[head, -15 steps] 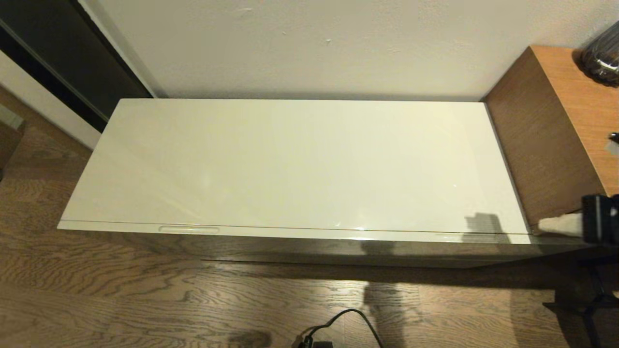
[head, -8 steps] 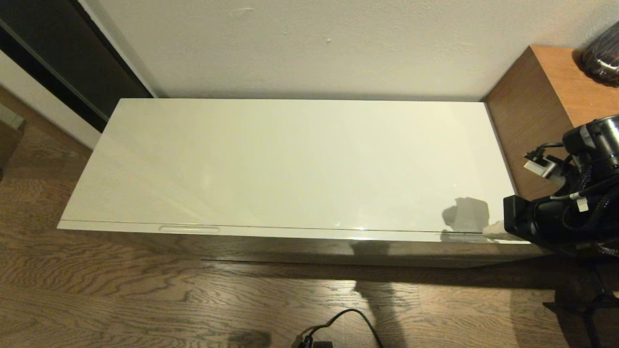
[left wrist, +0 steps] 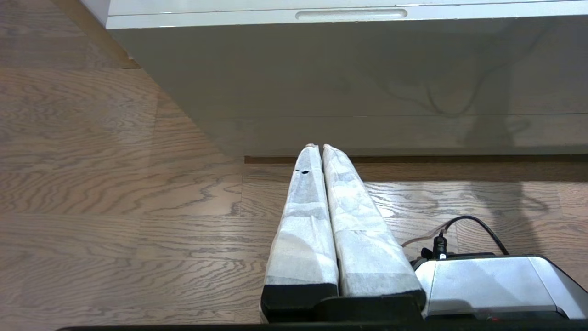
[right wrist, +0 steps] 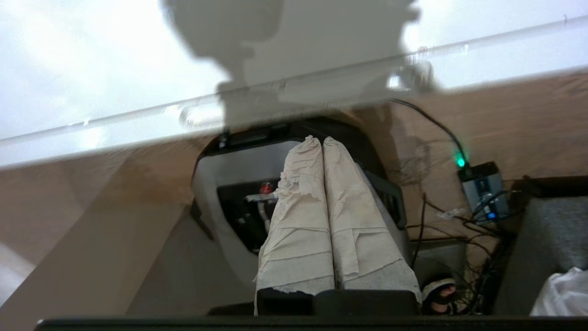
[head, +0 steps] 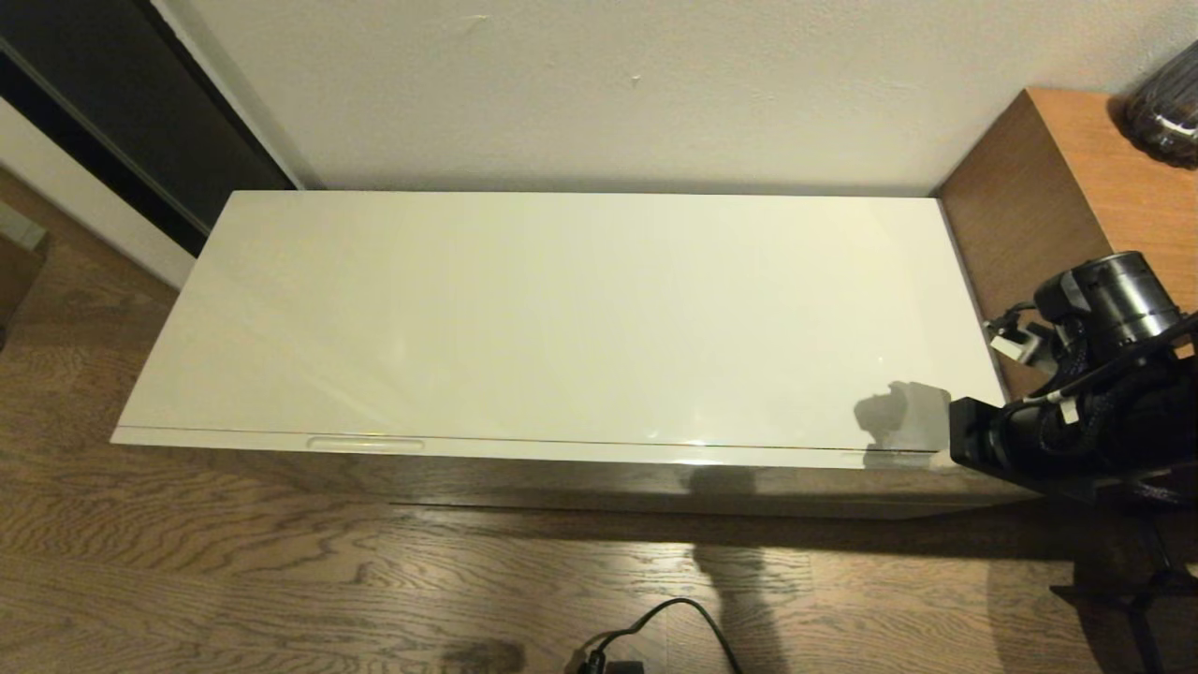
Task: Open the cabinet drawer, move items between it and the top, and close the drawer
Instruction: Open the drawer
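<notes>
The cabinet drawer (head: 580,451) is shut, its front edge running across the lower middle of the head view under the bare glossy top (head: 562,309). The right gripper (right wrist: 321,140), fingers pressed together and holding nothing, sits at the cabinet's lower-right corner. The left gripper (left wrist: 317,147), likewise closed and empty, hangs low before the cabinet front, above the wooden floor (left wrist: 115,207).

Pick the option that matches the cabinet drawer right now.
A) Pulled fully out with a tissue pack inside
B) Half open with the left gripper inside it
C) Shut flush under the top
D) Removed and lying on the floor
C: the cabinet drawer shows only its front edge as a thin strip under the top, with no interior exposed, while the right gripper, fingers pressed together, hangs by the front right corner.
</notes>
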Available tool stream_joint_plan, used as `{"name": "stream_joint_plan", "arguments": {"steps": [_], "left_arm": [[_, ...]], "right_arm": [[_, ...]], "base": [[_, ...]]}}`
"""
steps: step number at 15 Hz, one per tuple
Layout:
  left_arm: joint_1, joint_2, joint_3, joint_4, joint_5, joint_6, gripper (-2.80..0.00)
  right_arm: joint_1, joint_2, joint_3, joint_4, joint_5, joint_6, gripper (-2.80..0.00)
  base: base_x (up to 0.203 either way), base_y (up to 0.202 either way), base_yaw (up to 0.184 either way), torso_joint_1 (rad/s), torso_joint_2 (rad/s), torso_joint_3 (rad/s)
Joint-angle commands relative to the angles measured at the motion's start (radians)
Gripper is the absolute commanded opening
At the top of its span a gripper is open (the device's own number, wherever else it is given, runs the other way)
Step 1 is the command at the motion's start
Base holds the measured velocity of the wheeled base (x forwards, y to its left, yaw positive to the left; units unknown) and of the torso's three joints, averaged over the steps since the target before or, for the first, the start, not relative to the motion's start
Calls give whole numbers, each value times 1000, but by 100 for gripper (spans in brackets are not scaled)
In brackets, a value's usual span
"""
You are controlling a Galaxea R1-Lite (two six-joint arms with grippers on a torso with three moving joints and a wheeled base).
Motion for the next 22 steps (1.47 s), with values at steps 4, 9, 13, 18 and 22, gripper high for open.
{"name": "stream_joint_plan", "arguments": {"steps": [4, 9, 13, 18, 22], "left_arm": [[0, 1, 0, 0, 0, 1, -280], [0, 1, 0, 0, 0, 1, -280], [0, 1, 0, 0, 0, 1, -280], [0, 1, 0, 0, 0, 1, -280], [0, 1, 0, 1, 0, 1, -280]], "right_arm": [[0, 61, 0, -43, -42, 4, -280], [0, 71, 0, -69, -43, 4, -280], [0, 81, 15, -70, -44, 6, -280], [1, 66, 164, -87, -39, 16, -280], [7, -2, 357, -203, -37, 21, -280]], "base": [[0, 0, 0, 0, 0, 0], [0, 0, 0, 0, 0, 0], [0, 0, 0, 0, 0, 0], [0, 0, 0, 0, 0, 0], [0, 0, 0, 0, 0, 0]]}}
